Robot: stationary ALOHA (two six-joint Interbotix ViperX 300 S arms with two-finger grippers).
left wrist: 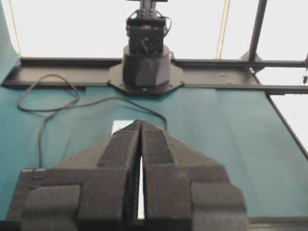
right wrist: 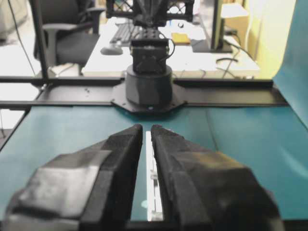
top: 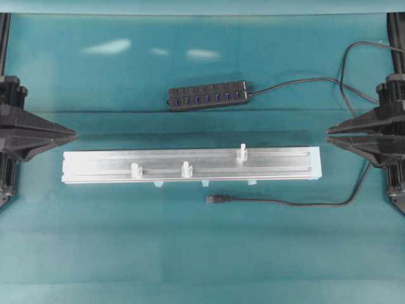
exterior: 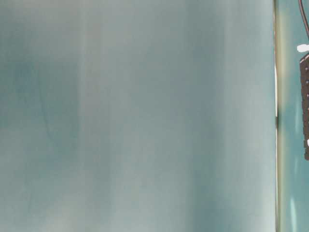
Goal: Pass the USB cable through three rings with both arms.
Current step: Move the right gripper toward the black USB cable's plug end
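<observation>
The USB cable [top: 285,203] lies on the teal desk [top: 202,253] just in front of the silver rail [top: 190,166], its plug [top: 212,199] pointing left, apart from the three rings [top: 186,169] standing upright on the rail. The left claw [top: 71,134] hangs level at the rail's left end, pinched together on nothing. The right claw [top: 330,135] mirrors it, a narrow slit between its tips, empty. The table-level view is blurred teal, with only the hub bar [top: 207,96] cut off at its edge.
</observation>
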